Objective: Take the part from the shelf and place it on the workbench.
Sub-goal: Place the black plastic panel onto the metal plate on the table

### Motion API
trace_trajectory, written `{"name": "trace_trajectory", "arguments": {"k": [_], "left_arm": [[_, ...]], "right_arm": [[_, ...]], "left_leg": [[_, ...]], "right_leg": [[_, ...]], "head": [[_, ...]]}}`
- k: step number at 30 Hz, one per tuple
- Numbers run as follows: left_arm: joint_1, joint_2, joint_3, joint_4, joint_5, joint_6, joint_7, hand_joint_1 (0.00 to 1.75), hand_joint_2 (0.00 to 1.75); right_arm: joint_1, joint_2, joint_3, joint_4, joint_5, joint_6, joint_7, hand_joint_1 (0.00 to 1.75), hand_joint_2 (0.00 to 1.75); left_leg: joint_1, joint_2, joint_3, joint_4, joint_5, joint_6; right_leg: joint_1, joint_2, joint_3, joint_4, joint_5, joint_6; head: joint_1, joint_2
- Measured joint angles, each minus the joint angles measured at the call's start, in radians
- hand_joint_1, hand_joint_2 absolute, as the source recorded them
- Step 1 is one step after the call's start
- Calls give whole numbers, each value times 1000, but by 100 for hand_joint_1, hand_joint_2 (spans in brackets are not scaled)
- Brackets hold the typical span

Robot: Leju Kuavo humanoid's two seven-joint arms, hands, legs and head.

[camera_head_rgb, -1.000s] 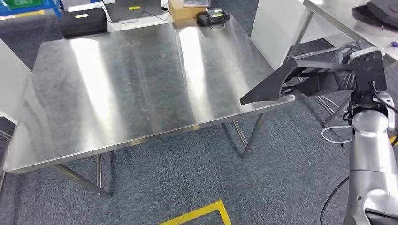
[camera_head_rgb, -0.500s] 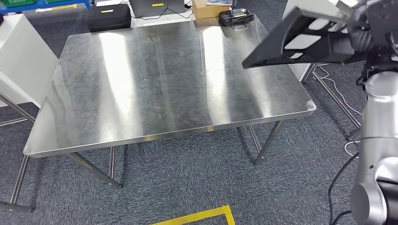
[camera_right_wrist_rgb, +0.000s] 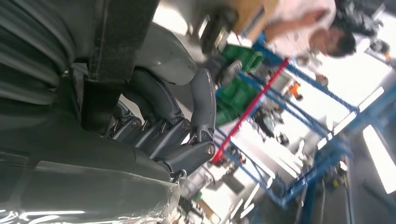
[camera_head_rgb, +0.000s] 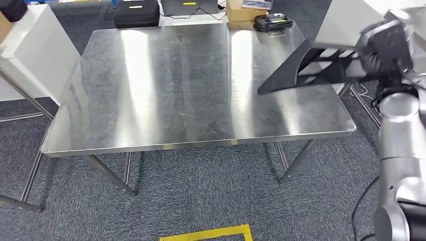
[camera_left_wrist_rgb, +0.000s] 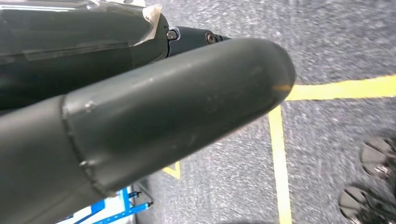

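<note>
The right hand (camera_head_rgb: pixel 384 50) is raised at the surface's (camera_head_rgb: pixel 166 100) right edge, gripping the black part (camera_head_rgb: pixel 311 70), which hangs tilted above the steel, not touching it. In the right wrist view its dark fingers (camera_right_wrist_rgb: pixel 163 126) curl round the part (camera_right_wrist_rgb: pixel 121 32). The left hand (camera_left_wrist_rgb: pixel 140 116) hangs over the floor (camera_left_wrist_rgb: pixel 336 42), empty; I cannot tell whether it is open or closed.

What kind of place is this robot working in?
Probably a workshop or robotics test lab: a bare stainless-steel workbench on grey carpet, yellow floor tape, and blue storage racks stocked with gear.
</note>
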Motion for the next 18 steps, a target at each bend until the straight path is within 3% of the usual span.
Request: {"name": "trace_trajectory", "arguments": {"k": [1, 3, 5, 6, 7, 9, 10, 11, 14, 16, 18], "left_arm": [[0, 0, 0, 0, -5, 2, 4, 0, 0], [-1, -1, 0, 0, -13, 7, 11, 0, 0], [0, -1, 0, 0, -18, 8, 15, 0, 0], [1, -2, 0, 0, -20, 9, 17, 0, 0], [1, -2, 0, 0, -20, 9, 17, 0, 0], [2, -1, 0, 0, -21, 9, 17, 0, 0], [2, 0, 0, 0, -22, 9, 17, 0, 0], [2, 1, 0, 0, -25, 8, 17, 0, 0], [6, 3, 0, 0, -31, 7, 17, 0, 0], [8, 5, 1, 0, -32, 7, 19, 0, 0], [7, 5, 3, 0, -36, 7, 23, 0, 0]], "right_arm": [[18, -4, -2, 8, 1, -1, -11, 175, 175], [55, -15, -11, 30, 1, -3, -33, 175, 175], [95, -22, -18, 51, 2, -4, -46, 175, 175], [112, -24, -20, 59, 3, -4, -50, 175, 175], [124, -25, -21, 65, 3, -4, -53, 175, 175], [133, -29, -23, 78, 5, -4, -56, 175, 175], [134, -30, -24, 85, 6, -4, -56, 175, 175], [134, -31, -25, 94, 9, -4, -57, 175, 175], [137, -30, -24, 123, 22, -4, -58, 175, 175], [129, -29, -24, 145, 33, -5, -64, 175, 175], [107, -29, -22, 178, 48, -8, -72, 175, 175]], "left_leg": [[4, -8, 10, -14, 7, 2], [6, -27, 16, -22, 12, 4], [8, -49, 16, -20, 11, 3], [10, -59, 16, -18, 9, 0], [12, -68, 15, -14, 7, -3], [15, -86, 8, 7, -5, -20], [15, -92, 2, 19, -12, -29], [15, -98, -4, 30, -17, -36], [17, -103, -14, 38, -23, -44], [20, -76, -33, 81, -51, -55], [24, -40, -92, 196, -108, -67]], "right_leg": [[-1, 18, -14, 31, -14, 1], [-9, 49, -72, 148, -60, 1], [-17, 56, -130, 244, -86, 12], [-22, 57, -136, 242, -77, 23], [-28, 57, -122, 205, -54, 37], [-40, 69, -61, 75, 1, 63], [-43, 75, -39, 29, 17, 65], [-43, 79, -26, 4, 25, 60], [-40, 67, -27, 4, 25, 28], [-43, 60, -24, 3, 25, 15], [-40, 52, -22, 2, 23, 7]], "head": [[2, 0], [4, 0], [6, 0], [6, 0], [6, 0], [8, 0], [9, 0], [9, 0], [9, 0], [3, 0], [-3, 0]]}}
